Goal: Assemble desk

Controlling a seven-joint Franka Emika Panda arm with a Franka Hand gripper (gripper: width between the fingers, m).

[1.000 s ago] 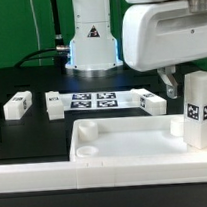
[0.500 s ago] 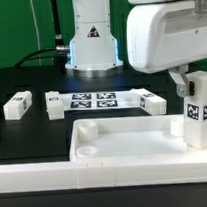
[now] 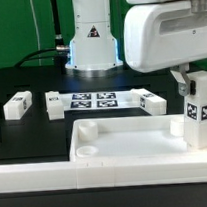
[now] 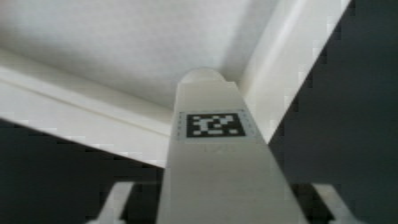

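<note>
- A white desk top (image 3: 126, 162), shaped like a shallow tray with a raised rim, lies at the front of a black table.
- One white square-section leg (image 3: 199, 110) stands upright at the tray's near corner on the exterior view's right. It has a black-and-white tag on its face. Its foot is hidden behind the rim, so it is unclear how deeply it is seated.
- The robot's gripper (image 4: 217, 203) is at the top of this leg. In the wrist view, the fingers (image 4: 121, 203) stand one on each side of it.
- The jaws are clamped on the leg. The gripper holds the leg.
- A round corner socket (image 3: 87, 148) on the exterior view's left of the tray is unfilled.
- Three spare legs lie flat on the table behind the tray: one (image 3: 18, 102) far to the exterior view's left, one (image 3: 54, 103) beside it, and one (image 3: 151, 101) nearer the upright leg.
- The marker board (image 3: 91, 97) lies flat between the second and third spare legs.
- The step in hand looks like fixing this first leg into its corner socket.
- The next move probably calls for turning or pressing the leg home while keeping it vertical.
</note>
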